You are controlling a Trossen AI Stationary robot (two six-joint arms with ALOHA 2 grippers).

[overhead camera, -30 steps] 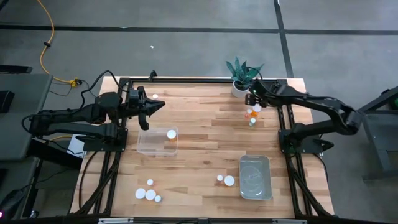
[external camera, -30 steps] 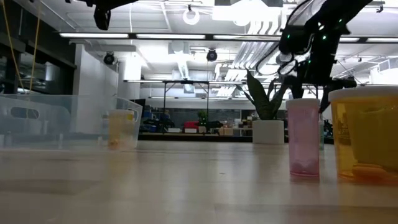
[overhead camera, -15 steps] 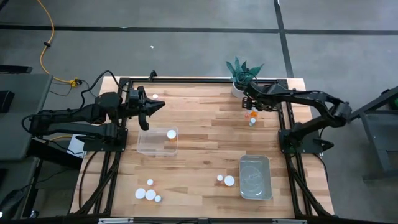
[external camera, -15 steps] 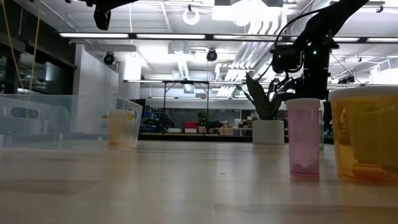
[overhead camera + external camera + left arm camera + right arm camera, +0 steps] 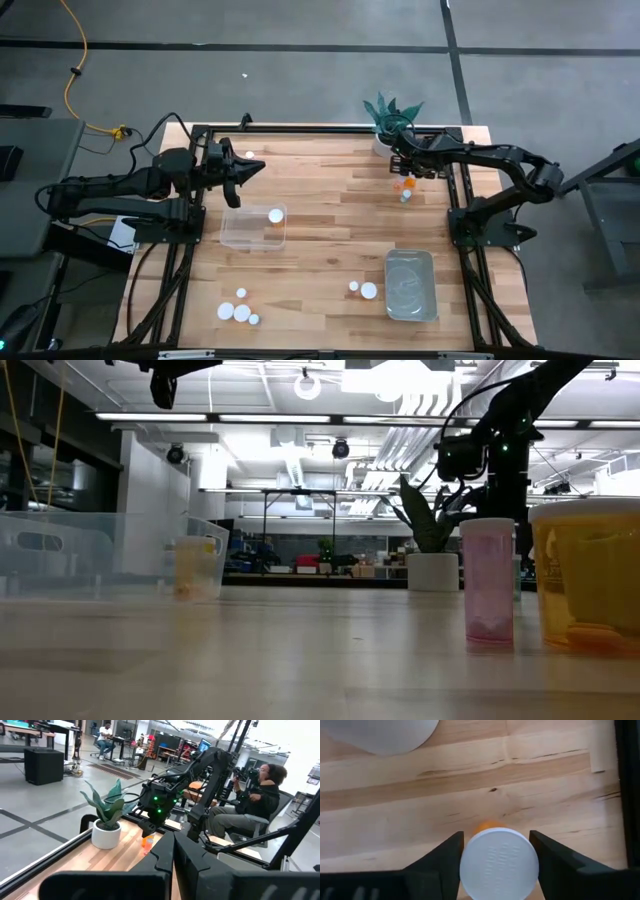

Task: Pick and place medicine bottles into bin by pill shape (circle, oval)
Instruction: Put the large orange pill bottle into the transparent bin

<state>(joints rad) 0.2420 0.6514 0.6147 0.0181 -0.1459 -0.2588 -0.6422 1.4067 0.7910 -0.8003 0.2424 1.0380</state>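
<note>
high view: the right gripper (image 5: 403,170) sits at the far right part of the wooden table (image 5: 330,215), just off the potted plant (image 5: 386,120); the orange bottle (image 5: 407,184) lies directly under its tip, a second small bottle (image 5: 405,197) just nearer. The left gripper (image 5: 250,168) hangs well away, behind the left clear bin (image 5: 252,228), so the right arm is plainly the nearer one. The right grey bin (image 5: 410,285) lies nearer the front edge from the right pincer

low view: the right arm comes down from above behind a pink bottle (image 5: 487,580) and a big orange one (image 5: 585,575); its fingertips are hidden behind them

left wrist view: the left pincer's fingers (image 5: 172,852) are pressed together on nothing; the right arm's gripper shows far off over an orange bottle beside the plant

right wrist view: the white cap (image 5: 499,863) stands squarely between the two dark fingers (image 5: 445,860), bottle upright, long axis pointing up at the camera; fingers apart, no gap showing either side

turning relation: bottle centred between the jaws, so the coming move looks like a plain squeeze, then a lift
</note>
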